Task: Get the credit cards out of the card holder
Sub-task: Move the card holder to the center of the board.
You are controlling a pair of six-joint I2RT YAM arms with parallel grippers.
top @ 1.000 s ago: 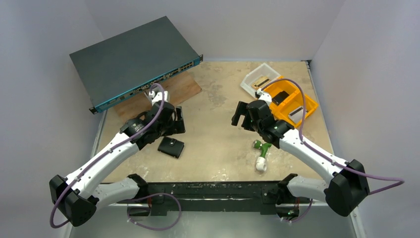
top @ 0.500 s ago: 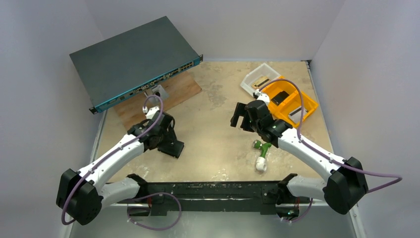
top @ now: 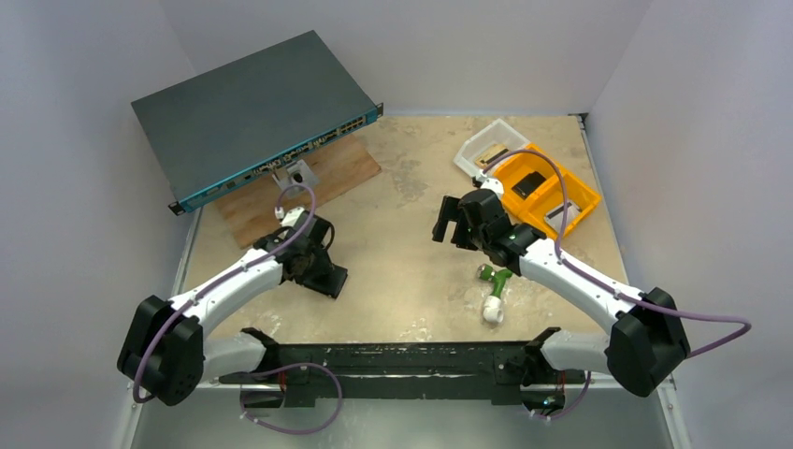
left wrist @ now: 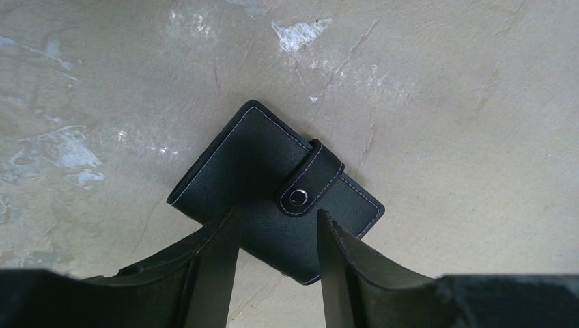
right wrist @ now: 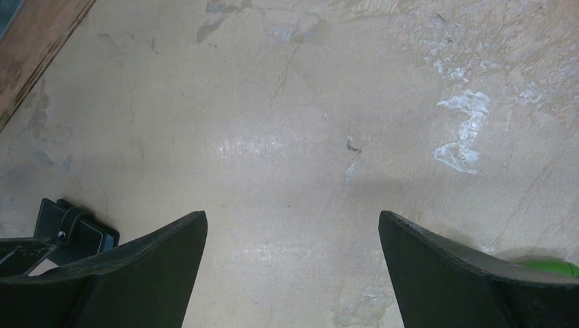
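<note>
from above, the card holder (top: 331,280) lies flat on the table (top: 411,187) just in front of the left arm, with the left claw (top: 316,265) down over it. the right claw (top: 447,223) hangs well apart above bare surface, near a green-and-white tool (top: 494,292). no credit cards show anywhere, so they are presumably inside the holder

left wrist: the holder is folded, its strap (left wrist: 311,179) buttoned by a silvery snap (left wrist: 298,198). the risk as i read it: the fingers (left wrist: 217,263) stand over the near edge of a thin, flat thing, so a pinch could skid off the smooth face or simply shove the holder along the table. with the snap done up, no card can come out either. the claw is about half spread, with the holder's face showing in the gap. i cannot tell whether the tips touch it, and nothing is pinched

right wrist: the fingers are spread wide above bare table and hold nothing, and a corner of the holder shows at lower left
</note>
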